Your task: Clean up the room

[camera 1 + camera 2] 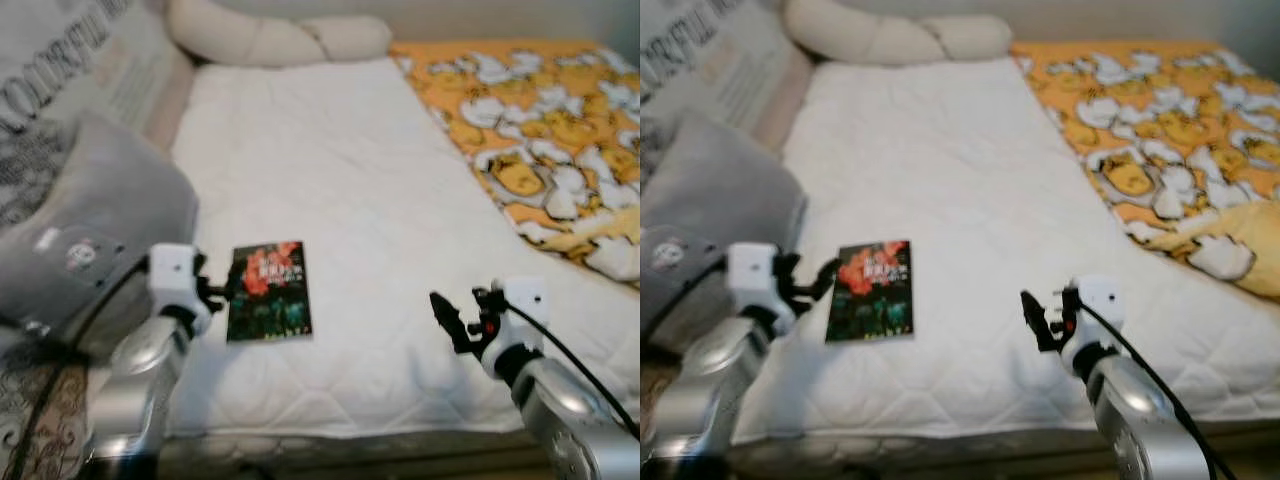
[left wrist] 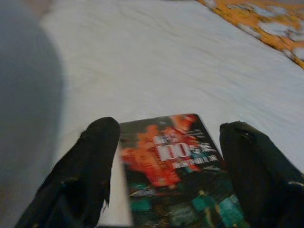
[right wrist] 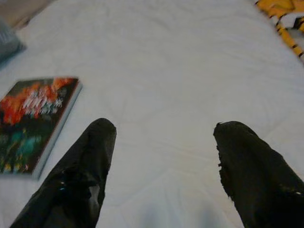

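White quilted bed (image 1: 330,180) spread across scene, orange duck-print blanket (image 1: 540,140) over its far right side. Grey cushion (image 1: 90,230) sat at left edge, cream bolster pillows (image 1: 270,40) at head. Dark-covered book (image 1: 267,290) with red-orange artwork lay flat on mattress near front left. Left gripper (image 1: 222,292) hovered at book's left edge — fingers (image 2: 90,161) spread apart, straddling cover. Right gripper (image 1: 447,318) hung over bare mattress well apart from book — fingers (image 3: 80,180) also apart, holding nothing.
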